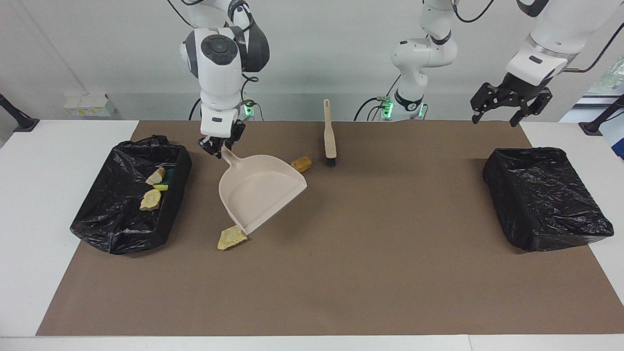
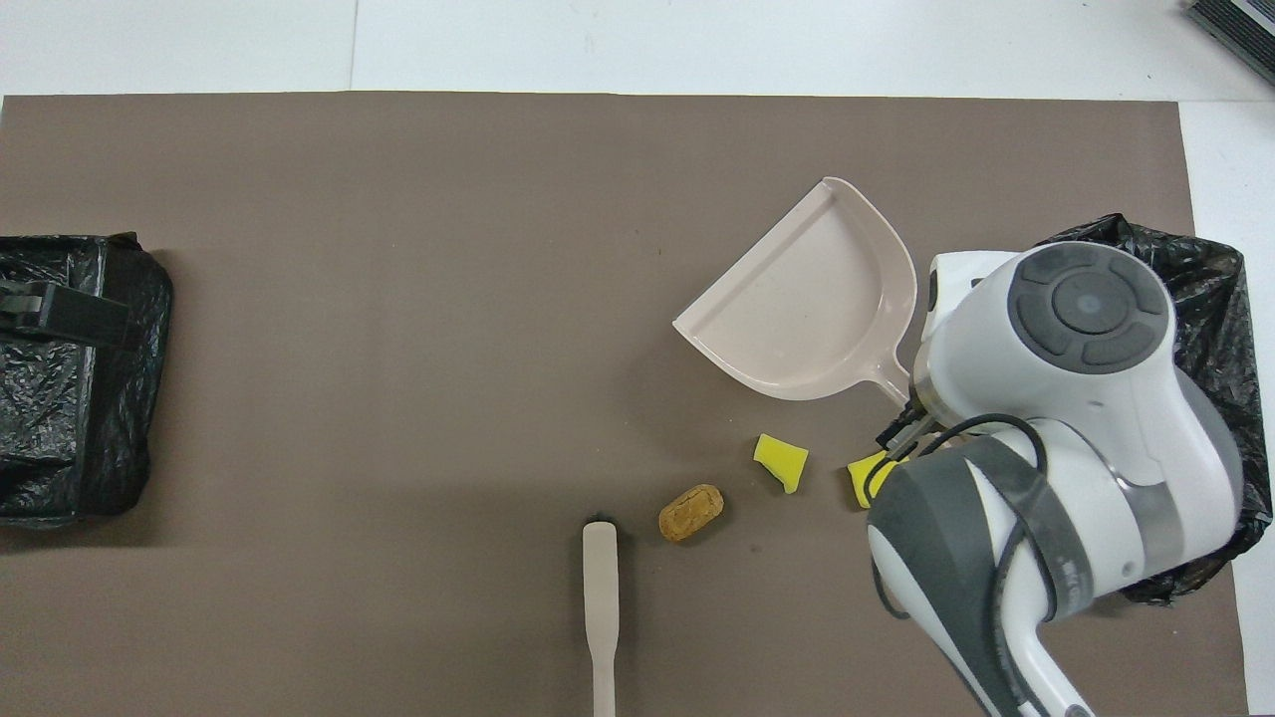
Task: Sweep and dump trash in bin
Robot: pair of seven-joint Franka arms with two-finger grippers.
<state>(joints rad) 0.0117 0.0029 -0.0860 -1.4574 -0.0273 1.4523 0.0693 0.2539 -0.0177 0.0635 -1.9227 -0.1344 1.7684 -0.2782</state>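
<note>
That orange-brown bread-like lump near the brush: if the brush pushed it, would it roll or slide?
The orange-brown lump looks rounded and oblong, so it would probably roll sideways-on but skid if pushed end-on. Its rough, crumbly-looking surface suggests grip on the brown mat, not slipperiness. Being small and bread-like, it is likely light enough for the brush to move easily.

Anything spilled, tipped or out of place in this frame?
Nothing spilled. Scraps still lie loose on the mat: an orange-brown piece, two yellow sponge chunks and a pale lump. The right gripper holds the dustpan over them, empty. The brush lies unused.
</note>
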